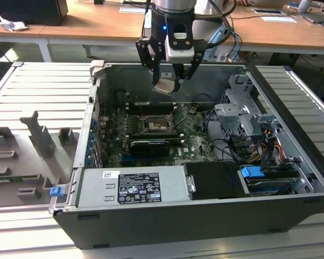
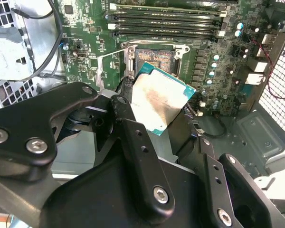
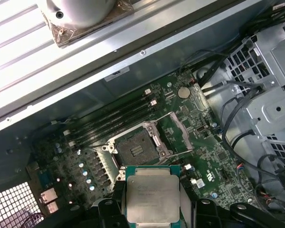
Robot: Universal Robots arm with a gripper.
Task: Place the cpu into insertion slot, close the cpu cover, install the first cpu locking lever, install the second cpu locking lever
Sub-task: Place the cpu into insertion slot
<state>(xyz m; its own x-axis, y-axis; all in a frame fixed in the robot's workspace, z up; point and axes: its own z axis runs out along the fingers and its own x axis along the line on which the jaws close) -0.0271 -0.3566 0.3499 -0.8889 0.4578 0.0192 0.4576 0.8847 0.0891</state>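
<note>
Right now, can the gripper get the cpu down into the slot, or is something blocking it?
Probably yes. The gripper holds the cpu in the air near the slot, which lies open with its pin field bare. The cover looks swung aside, and I see no cable across the slot.

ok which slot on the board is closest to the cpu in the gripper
The square insertion slot with the silvery rim; in the first wrist view it lies between the held cpu and the long black memory slots.
</note>
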